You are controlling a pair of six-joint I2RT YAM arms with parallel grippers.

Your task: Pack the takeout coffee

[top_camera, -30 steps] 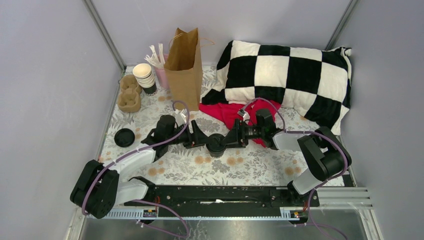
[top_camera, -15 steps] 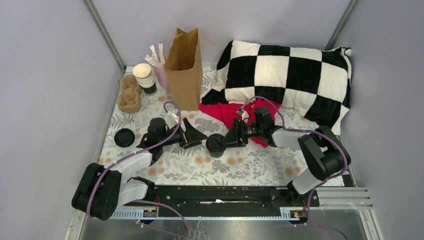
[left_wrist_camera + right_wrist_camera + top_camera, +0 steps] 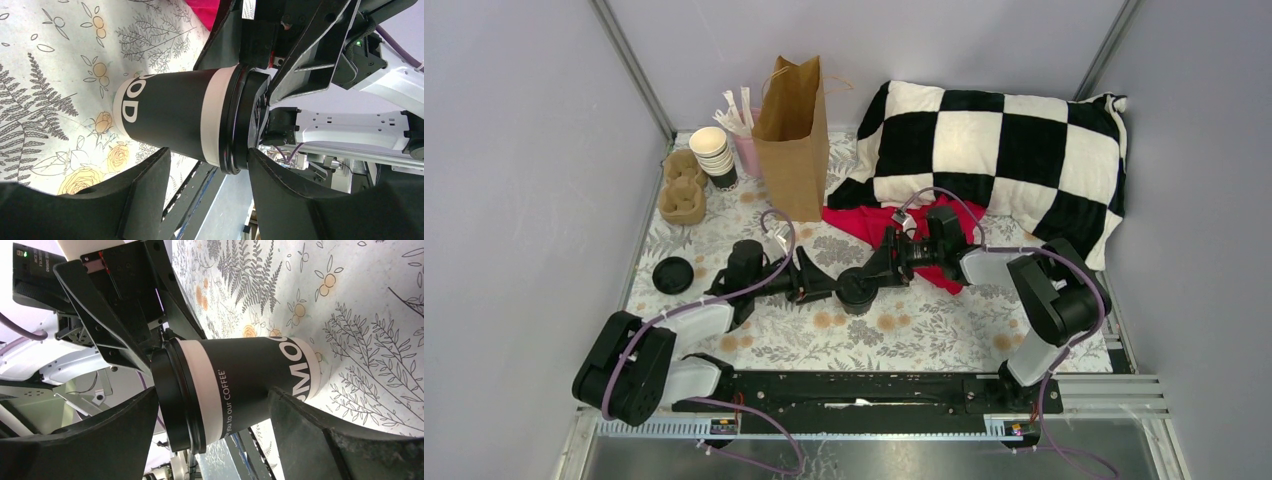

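2 arms [image 3: 694, 320], black joints [image 3: 624, 372], white link shells [image 3: 992, 268], looping purple cables [image 3: 776, 213]

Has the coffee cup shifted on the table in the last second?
No. The takeout coffee sits just as far from the red cloth as before.

Other stuff on the floral tablecloth [image 3: 924, 330]: a loose black lid [image 3: 672, 274] sits off to the left of the left gripper [image 3: 829, 284]. Farther out past it there's a cardboard cup carrier [image 3: 682, 185], a stack of lidless paper cups [image 3: 714, 152], a pink holder of white wrapped sticks [image 3: 746, 150] and an upright brown paper bag [image 3: 792, 140]. A red cloth [image 3: 879, 228] lies just beyond the right gripper [image 3: 874, 272], with a big black-and-white checkered pillow [image 3: 994, 150] behind that.
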